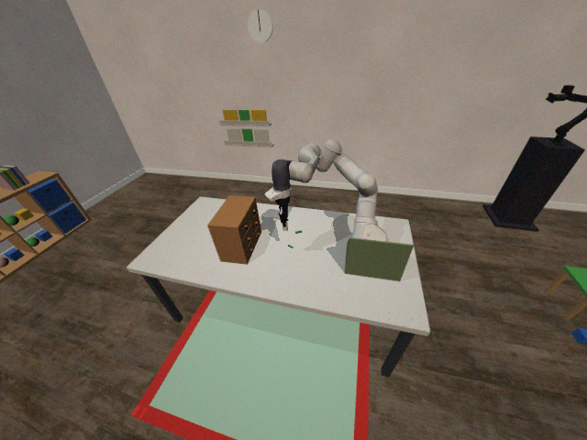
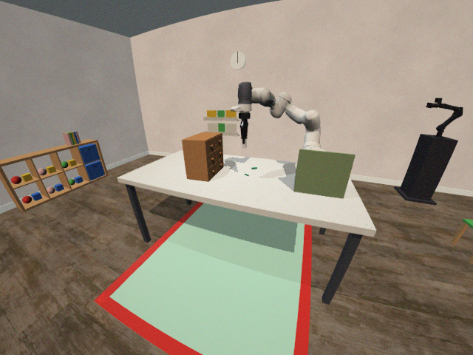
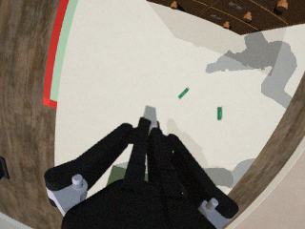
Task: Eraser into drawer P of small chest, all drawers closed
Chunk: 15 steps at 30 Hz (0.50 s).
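Note:
The brown chest [image 1: 231,236] [image 2: 196,158] [image 3: 200,10] stands on the table with its drawer fronts facing right in the top and exterior views. The drawers look pushed in; I cannot read their labels. Two small green things lie in front of it: a slim one [image 1: 290,246] [image 2: 246,174] [image 3: 183,93] and a thicker one [image 1: 298,232] [image 2: 253,168] [image 3: 219,114]. I cannot tell for sure which is the eraser. My gripper [image 1: 284,227] [image 2: 244,144] [image 3: 148,114] is shut on a small light grey thing, pointing down above the table, between the chest and the thicker green thing in the top and exterior views.
A green upright panel [image 1: 378,259] [image 2: 324,174] stands at the right of the white table [image 1: 284,284] [image 2: 248,194], in front of the arm's base. The chest's top is below my wrist and left of my fingers in the top and exterior views.

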### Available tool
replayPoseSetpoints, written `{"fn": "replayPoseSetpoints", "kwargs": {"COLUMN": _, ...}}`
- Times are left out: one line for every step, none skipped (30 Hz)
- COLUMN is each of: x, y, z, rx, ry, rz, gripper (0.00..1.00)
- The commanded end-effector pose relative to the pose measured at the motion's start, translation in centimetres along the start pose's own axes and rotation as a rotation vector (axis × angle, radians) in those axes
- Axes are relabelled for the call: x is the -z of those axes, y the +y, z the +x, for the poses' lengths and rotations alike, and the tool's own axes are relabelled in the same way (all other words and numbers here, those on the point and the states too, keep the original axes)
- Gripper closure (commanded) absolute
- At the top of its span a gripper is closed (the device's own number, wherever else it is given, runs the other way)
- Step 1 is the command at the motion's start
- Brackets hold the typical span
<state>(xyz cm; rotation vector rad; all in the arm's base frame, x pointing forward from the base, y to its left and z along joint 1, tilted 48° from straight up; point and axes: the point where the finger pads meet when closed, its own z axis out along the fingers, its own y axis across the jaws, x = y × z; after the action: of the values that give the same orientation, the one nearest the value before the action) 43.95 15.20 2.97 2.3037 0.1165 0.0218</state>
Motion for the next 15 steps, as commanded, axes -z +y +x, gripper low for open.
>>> {"fn": "replayPoseSetpoints", "kwargs": {"x": 0.02, "y": 0.06, "z": -0.12, "rx": 0.015, "ry": -0.004, "rz": -0.004, "gripper": 1.00}}
{"fn": "replayPoseSetpoints", "kwargs": {"x": 0.02, "y": 0.06, "z": -0.12, "rx": 0.015, "ry": -0.004, "rz": -0.004, "gripper": 1.00}}
{"fn": "replayPoseSetpoints", "kwargs": {"x": 0.02, "y": 0.06, "z": -0.12, "rx": 0.015, "ry": -0.004, "rz": -0.004, "gripper": 1.00}}
{"fn": "replayPoseSetpoints", "kwargs": {"x": 0.02, "y": 0.06, "z": -0.12, "rx": 0.015, "ry": -0.004, "rz": -0.004, "gripper": 1.00}}
{"fn": "replayPoseSetpoints", "kwargs": {"x": 0.02, "y": 0.06, "z": -0.12, "rx": 0.015, "ry": -0.004, "rz": -0.004, "gripper": 1.00}}
{"fn": "replayPoseSetpoints", "kwargs": {"x": 0.02, "y": 0.06, "z": -0.12, "rx": 0.015, "ry": -0.004, "rz": -0.004, "gripper": 1.00}}
{"fn": "replayPoseSetpoints", "kwargs": {"x": 0.02, "y": 0.06, "z": -0.12, "rx": 0.015, "ry": -0.004, "rz": -0.004, "gripper": 1.00}}
{"fn": "replayPoseSetpoints", "kwargs": {"x": 0.02, "y": 0.06, "z": -0.12, "rx": 0.015, "ry": -0.004, "rz": -0.004, "gripper": 1.00}}
{"fn": "replayPoseSetpoints", "kwargs": {"x": 0.02, "y": 0.06, "z": -0.12, "rx": 0.015, "ry": -0.004, "rz": -0.004, "gripper": 1.00}}
{"fn": "replayPoseSetpoints", "kwargs": {"x": 0.02, "y": 0.06, "z": -0.12, "rx": 0.015, "ry": -0.004, "rz": -0.004, "gripper": 1.00}}
{"fn": "replayPoseSetpoints", "kwargs": {"x": 0.02, "y": 0.06, "z": -0.12, "rx": 0.015, "ry": -0.004, "rz": -0.004, "gripper": 1.00}}
{"fn": "replayPoseSetpoints", "kwargs": {"x": 0.02, "y": 0.06, "z": -0.12, "rx": 0.015, "ry": -0.004, "rz": -0.004, "gripper": 1.00}}
{"fn": "replayPoseSetpoints", "kwargs": {"x": 0.02, "y": 0.06, "z": -0.12, "rx": 0.015, "ry": -0.004, "rz": -0.004, "gripper": 1.00}}
{"fn": "replayPoseSetpoints", "kwargs": {"x": 0.02, "y": 0.06, "z": -0.12, "rx": 0.015, "ry": -0.004, "rz": -0.004, "gripper": 1.00}}
{"fn": "replayPoseSetpoints", "kwargs": {"x": -0.03, "y": 0.07, "z": -0.03, "rx": 0.008, "ry": -0.001, "rz": -0.003, "gripper": 0.00}}
